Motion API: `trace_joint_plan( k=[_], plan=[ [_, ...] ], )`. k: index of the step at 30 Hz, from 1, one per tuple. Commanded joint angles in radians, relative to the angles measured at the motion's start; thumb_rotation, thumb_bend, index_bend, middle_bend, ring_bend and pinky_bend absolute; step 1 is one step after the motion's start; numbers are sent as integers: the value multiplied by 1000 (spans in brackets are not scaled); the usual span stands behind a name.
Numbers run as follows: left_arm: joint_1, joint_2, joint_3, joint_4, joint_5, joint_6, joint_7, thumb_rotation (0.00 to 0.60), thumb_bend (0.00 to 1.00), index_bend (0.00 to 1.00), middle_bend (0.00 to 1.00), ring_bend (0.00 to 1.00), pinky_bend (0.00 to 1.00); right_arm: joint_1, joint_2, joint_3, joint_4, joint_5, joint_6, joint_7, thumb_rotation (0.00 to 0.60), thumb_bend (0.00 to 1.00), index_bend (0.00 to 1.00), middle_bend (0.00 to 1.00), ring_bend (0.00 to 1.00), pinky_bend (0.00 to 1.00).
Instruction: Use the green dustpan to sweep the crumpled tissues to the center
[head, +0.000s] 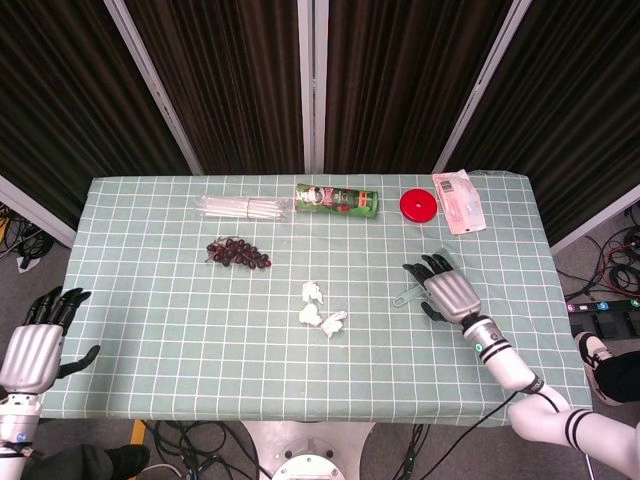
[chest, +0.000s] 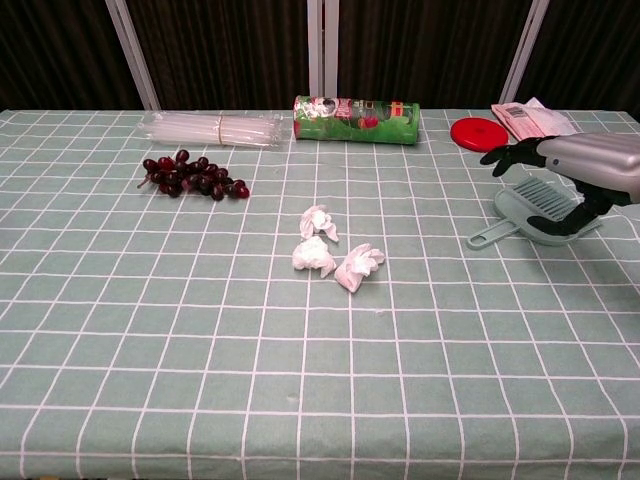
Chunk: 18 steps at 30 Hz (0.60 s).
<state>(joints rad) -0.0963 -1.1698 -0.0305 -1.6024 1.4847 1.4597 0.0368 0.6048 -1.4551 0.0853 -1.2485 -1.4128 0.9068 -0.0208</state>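
Three crumpled white tissues (chest: 316, 222) (chest: 313, 255) (chest: 358, 266) lie close together mid-table; the head view shows the cluster (head: 318, 308) too. The green dustpan (chest: 540, 212) lies flat on the cloth at the right, its handle (chest: 487, 237) pointing toward the tissues. Its handle also shows in the head view (head: 405, 297). My right hand (chest: 575, 165) (head: 448, 290) is over the pan with fingers stretched out and not wrapped around it. My left hand (head: 35, 345) hangs off the table's left edge with its fingers apart and nothing in it.
Along the far side lie a bundle of clear straws (chest: 210, 128), a green can on its side (chest: 355, 106), a red lid (chest: 475, 132) and a plastic packet (chest: 530, 117). A bunch of dark grapes (chest: 190, 176) sits left of the tissues.
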Motion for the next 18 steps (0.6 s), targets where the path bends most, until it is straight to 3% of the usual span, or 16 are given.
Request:
trace_joint_plan(
  k=[1, 6, 11, 18],
  plan=[
    [0, -3, -2, 6, -1, 3, 7, 600, 223, 151, 123, 58, 115, -88, 86, -5, -107, -7, 146, 15, 600, 327, 69, 143, 0, 0],
    [-3, -16, -12, 24, -11, 7, 35, 600, 224, 151, 123, 58, 115, -244, 233, -9, -256, 5, 380, 19, 600, 322, 53, 133, 0, 0],
    [-3, -27, -16, 31, -12, 14, 50, 600, 223, 151, 123, 58, 115, -390, 324, -35, -354, -10, 577, 24, 600, 293, 4, 88, 0, 0],
    [-4, -26, -20, 10, -4, 27, 69, 600, 223, 151, 123, 58, 115, -481, 340, -69, -386, -47, 664, 63, 600, 294, 0, 85, 0, 0]
  ],
)
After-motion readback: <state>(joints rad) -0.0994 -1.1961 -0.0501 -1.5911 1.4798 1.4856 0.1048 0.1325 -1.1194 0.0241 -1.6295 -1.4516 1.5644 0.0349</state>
